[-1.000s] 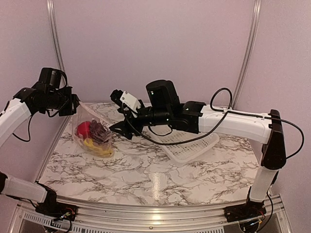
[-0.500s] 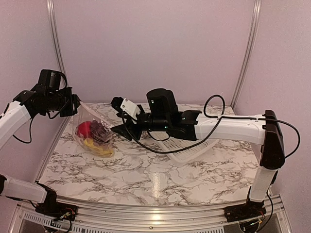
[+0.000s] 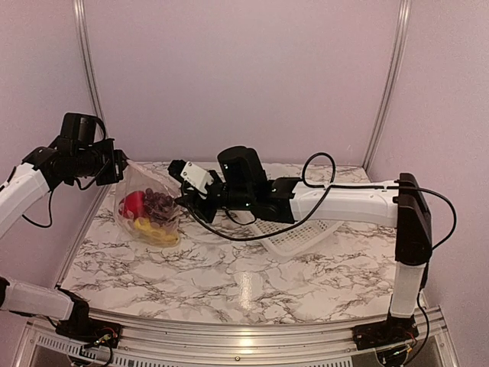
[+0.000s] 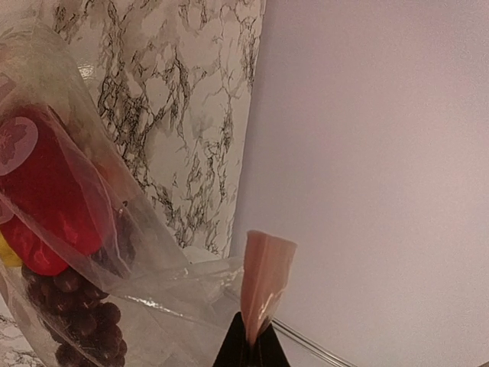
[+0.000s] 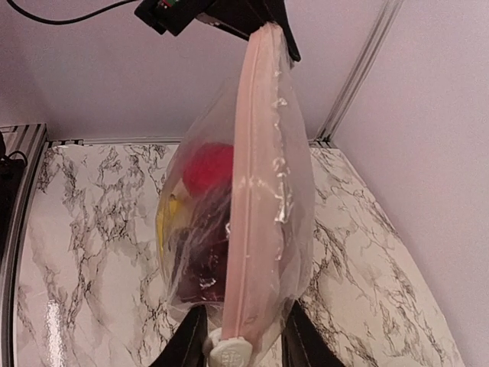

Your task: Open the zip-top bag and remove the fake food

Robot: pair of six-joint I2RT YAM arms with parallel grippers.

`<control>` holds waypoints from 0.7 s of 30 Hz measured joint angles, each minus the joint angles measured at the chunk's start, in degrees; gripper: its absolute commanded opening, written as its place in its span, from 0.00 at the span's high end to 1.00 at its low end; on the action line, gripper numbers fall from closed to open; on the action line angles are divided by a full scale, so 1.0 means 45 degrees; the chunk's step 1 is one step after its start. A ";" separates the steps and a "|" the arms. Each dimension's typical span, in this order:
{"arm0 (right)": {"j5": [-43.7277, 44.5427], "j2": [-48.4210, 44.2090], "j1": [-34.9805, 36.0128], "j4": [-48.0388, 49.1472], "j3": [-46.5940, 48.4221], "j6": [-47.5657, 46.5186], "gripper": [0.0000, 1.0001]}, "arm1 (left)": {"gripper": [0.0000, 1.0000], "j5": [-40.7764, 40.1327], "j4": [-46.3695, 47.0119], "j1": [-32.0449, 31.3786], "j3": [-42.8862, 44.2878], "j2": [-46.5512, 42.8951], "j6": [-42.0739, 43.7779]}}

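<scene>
Clearly crinkly zip-top bag [image 5: 263, 195], pink-edged, prob. zipped.

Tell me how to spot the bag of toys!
Look at the far left corner of the marble table. There the left claw holds up a clear bag by one corner. Unlike the white basket nearby, it has a pink zip strip and red, yellow and purple toys inside.

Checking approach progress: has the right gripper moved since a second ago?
Yes. The right gripper has dropped and edged left, farther from the basket and closer to the bag.
</scene>
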 measured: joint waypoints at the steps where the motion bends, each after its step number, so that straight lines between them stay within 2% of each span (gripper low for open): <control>1: 0.0155 0.0024 0.0000 -0.0053 0.0097 -0.0010 0.66 | 1.00 0.0000 0.0073 0.0000 -0.0034 0.0000 0.0000; 3: 0.0418 0.0024 0.0000 -0.0073 0.0165 -0.0058 0.61 | 1.00 0.0000 0.0219 0.0000 -0.0102 0.0000 0.0000; 4: 0.0525 0.0024 0.0000 -0.0083 0.0219 -0.0126 0.62 | 1.00 0.0000 0.0257 0.0000 -0.0117 0.0000 0.0000; 12: 0.1161 0.0019 0.0015 -0.0170 0.0384 -0.0602 0.87 | 1.00 -0.0010 0.0559 0.0000 -0.0131 0.0005 0.0437; 15: 0.1326 0.0019 0.0019 -0.0476 0.0583 -0.0622 0.94 | 0.99 -0.0019 0.0568 -0.0005 -0.0078 0.0034 0.1078; 17: 0.1433 -0.0010 0.0019 -0.0719 0.0758 -0.0583 0.97 | 0.95 -0.0015 0.0631 -0.0005 0.0005 0.0112 0.1841; 19: 0.1443 -0.0092 0.0019 -0.0879 0.0797 -0.0563 0.99 | 0.83 -0.0005 0.0709 -0.0005 0.0146 0.0214 0.2657; 20: 0.1394 -0.0146 0.0019 -0.0981 0.0797 -0.0563 1.00 | 0.75 0.0000 0.0806 -0.0005 0.0185 0.0248 0.3070; 21: 0.1331 -0.0199 0.0015 -0.1112 0.0797 -0.0568 1.00 | 0.71 0.0005 0.0971 -0.0005 0.0189 0.0257 0.3487</control>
